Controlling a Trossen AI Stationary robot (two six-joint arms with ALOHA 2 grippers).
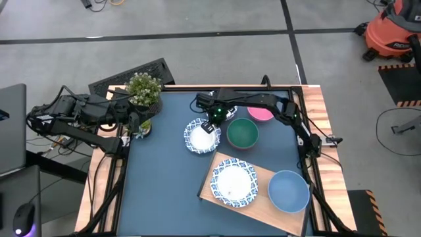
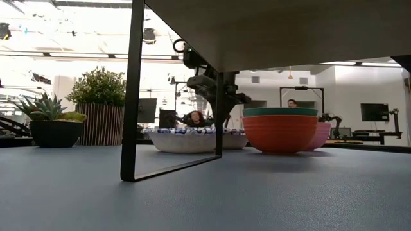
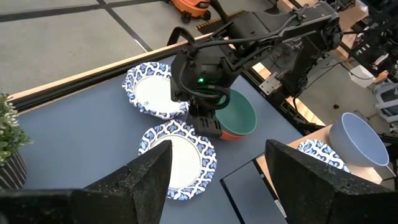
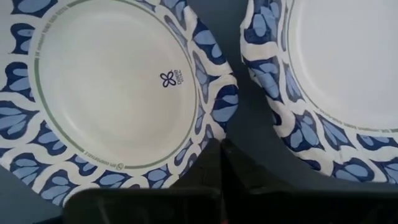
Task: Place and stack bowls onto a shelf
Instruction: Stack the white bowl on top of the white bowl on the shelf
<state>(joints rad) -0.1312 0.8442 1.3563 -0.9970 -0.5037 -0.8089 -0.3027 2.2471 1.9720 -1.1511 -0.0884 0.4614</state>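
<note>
Two white bowls with blue patterned rims lie side by side on the dark blue tabletop (image 4: 118, 93) (image 4: 339, 74). My right gripper (image 3: 210, 127) points down between them and is shut by the rim of the one nearer the left arm (image 1: 200, 136). A teal-green bowl (image 1: 242, 131) nested in a red one (image 2: 280, 133) and a pink bowl (image 1: 261, 113) stand beside it. On the pale wooden shelf (image 1: 260, 204) rest another white bowl (image 1: 233, 183) and a blue bowl (image 1: 288, 191). My left gripper (image 3: 217, 186) hangs open by the plant at the table's left. My right gripper is by the outer rim (image 4: 214, 127) of the white bowl with nothing between its two shut fingers (image 4: 208, 163), on the side facing the other white bowl. The fingers come from above, pointing down. The bowl lies flat with its bottom on the tabletop.
A potted green plant (image 1: 144, 91) stands at the far left corner, close to the left arm. The shelf rests on a black frame (image 2: 131, 96) near the front right. Bare blue tabletop (image 1: 161, 191) stretches across the front left.
</note>
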